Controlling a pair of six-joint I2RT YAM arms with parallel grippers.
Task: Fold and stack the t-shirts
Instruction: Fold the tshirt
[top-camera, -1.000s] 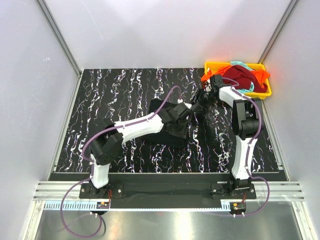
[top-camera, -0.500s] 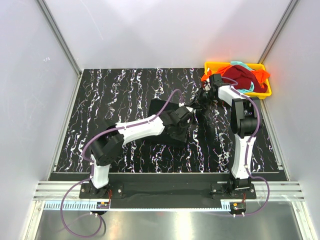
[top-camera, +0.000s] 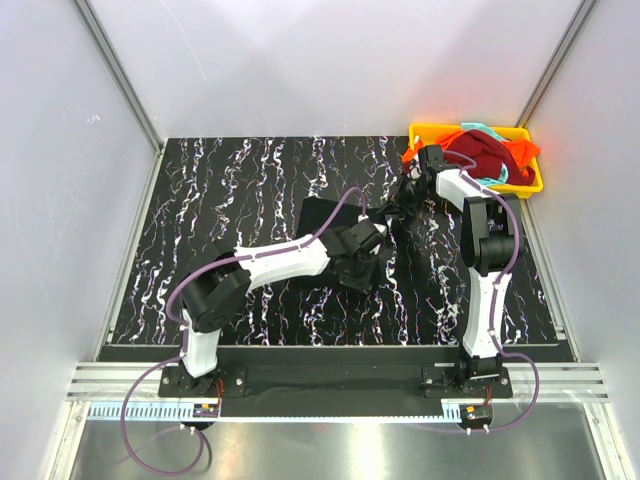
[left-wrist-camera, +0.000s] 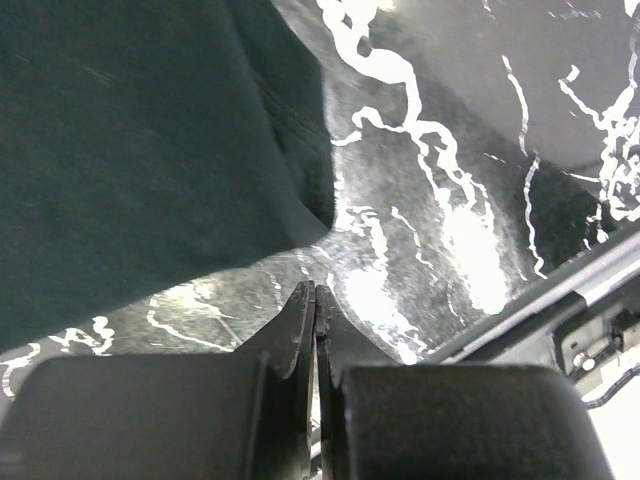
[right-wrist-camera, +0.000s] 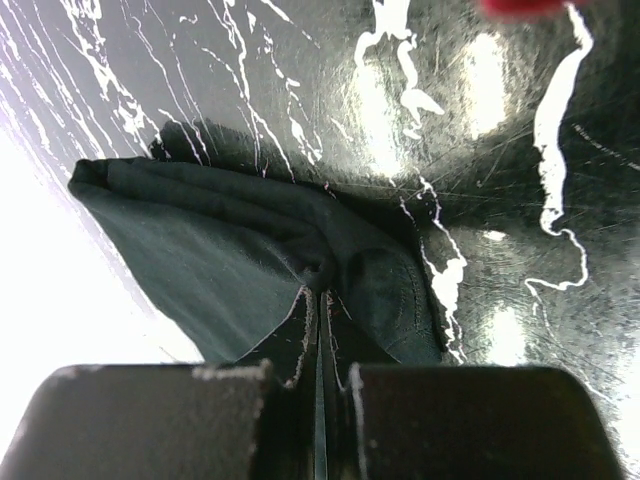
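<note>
**Black tee: held at one end only, already folded**

**Right gripper** (right-wrist-camera: 318, 292): fingers pressed together on a bunched edge of the black t-shirt (right-wrist-camera: 230, 235). The cloth puckers up to the tips.

**Left gripper** (left-wrist-camera: 314, 298): fingers closed flat against each other, with no cloth seen between them. The tips sit over bare table (left-wrist-camera: 450, 230), just beside the shirt's edge and not touching it.

**Black t-shirt:** middle of the table, mostly flat in a neat rectangle. Its far right end is drawn toward the right gripper, and the rest lies under and beside the left arm.

**Other stock:** dark red tee (top-camera: 482, 152), orange tee (top-camera: 413, 153) and teal tee (top-camera: 494, 181), heaped unfolded in the yellow tray (top-camera: 530, 187) at the far right corner.

**Risks, as judged:**
- With a single pinch point, any pull is likely to draw the folded shirt out of shape.
- The small bite of cloth may slip free under drag.
- The left arm, lying over the fabric, could tow it sideways.
- The right gripper works close to the tray, where the overhanging orange cloth could snag.
</note>
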